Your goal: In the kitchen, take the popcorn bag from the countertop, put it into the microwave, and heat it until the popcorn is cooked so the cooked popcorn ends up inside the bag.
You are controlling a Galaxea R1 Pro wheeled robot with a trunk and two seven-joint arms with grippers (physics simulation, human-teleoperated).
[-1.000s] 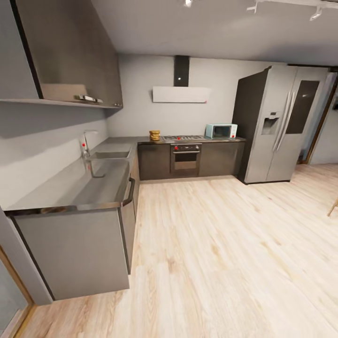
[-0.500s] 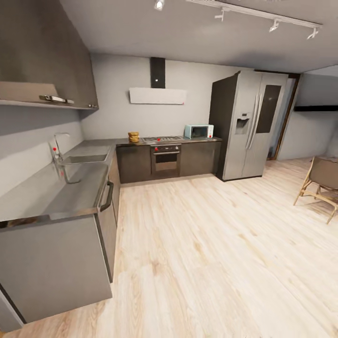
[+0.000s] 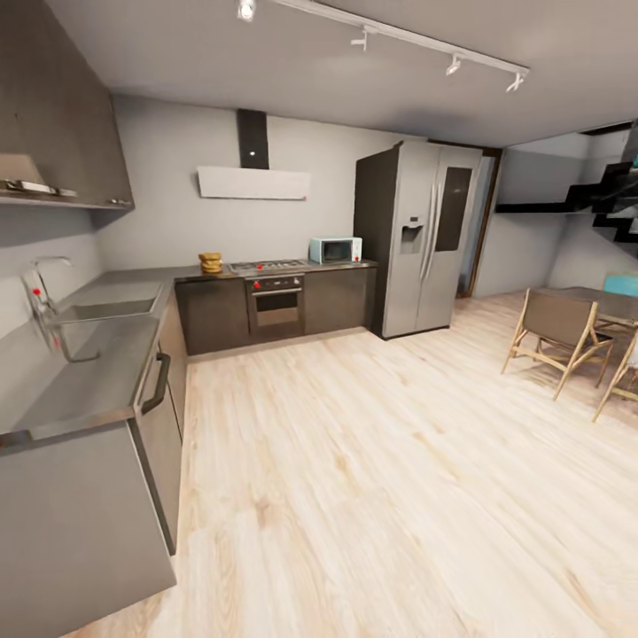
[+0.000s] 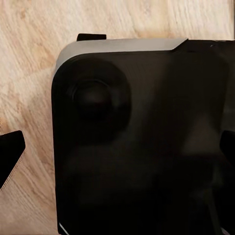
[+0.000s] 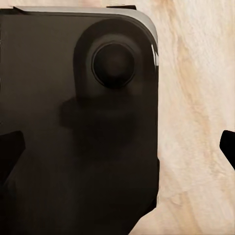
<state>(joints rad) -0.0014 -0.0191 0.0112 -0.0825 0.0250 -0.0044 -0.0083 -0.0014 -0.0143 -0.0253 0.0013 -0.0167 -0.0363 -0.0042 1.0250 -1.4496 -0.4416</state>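
Left pincer and right pincer: fingertips at frame edges, set wide apart, nothing between, above robot base and wood floor. Far ahead of both pincers: counter with sink; on its far run, popcorn bag, hob, then microwave beside fridge. Chairs off to the right.

In the left wrist view, the left tool's dark fingertips show at opposite edges, spread wide, over the robot's black base. The right tool's fingertips are likewise parted, nothing between them.
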